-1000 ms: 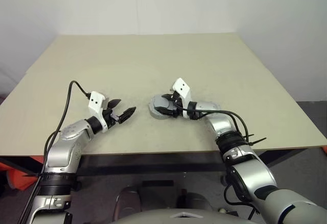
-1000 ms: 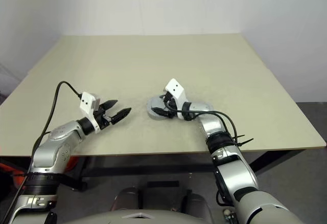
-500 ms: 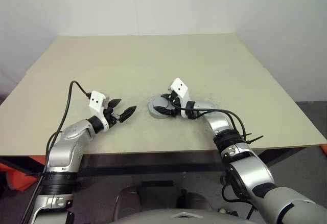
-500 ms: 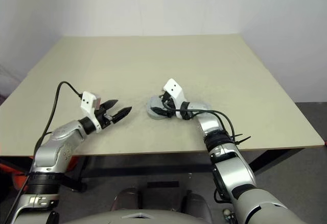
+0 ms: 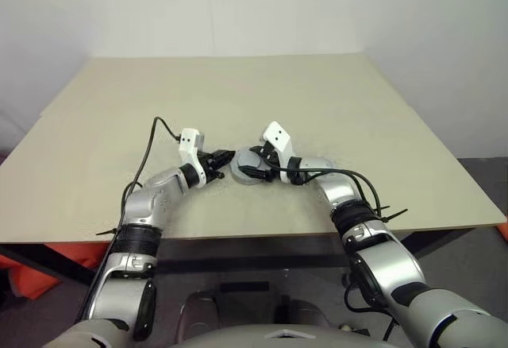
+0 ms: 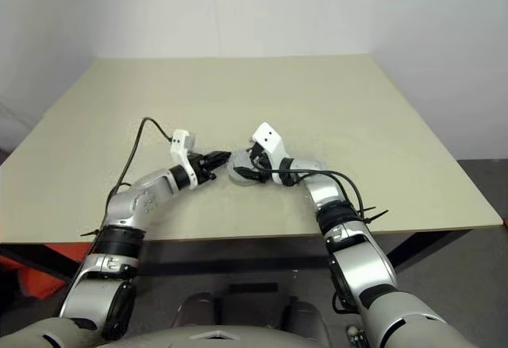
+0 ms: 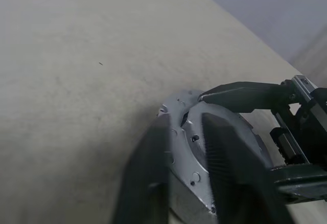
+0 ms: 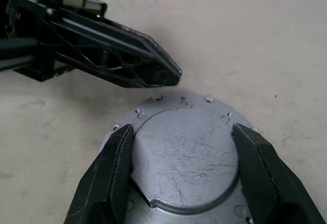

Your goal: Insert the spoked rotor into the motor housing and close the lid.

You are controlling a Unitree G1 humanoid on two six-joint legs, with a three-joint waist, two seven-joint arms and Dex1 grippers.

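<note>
Plain white walls are standing behind a beige bench (image 5: 238,102), whose near half is carrying the work.

On the left, the left arm is being held bent at the elbow, its forearm reaching forward and toward the middle, with a black cable looping up from the wrist. The left end effector (image 5: 223,158) is pointing nearly level at the grey disc, and its two black fingers (image 8: 127,63) are slightly apart and closing, their tips right at the disc's rim; whether they are touching it cannot be told.

At the middle, the lid (image 8: 184,150), a matte grey disc with a notched edge and a scratched raised centre, is lying flat on the motor housing (image 5: 242,175), of which little is being shown beneath it.

On the right, the right arm is being angled in from the near right, its wrist turned toward the middle. The right end effector (image 8: 184,168) is being clamped on the lid, one finger on each side of the raised centre.

No writing can be read on any part.
</note>
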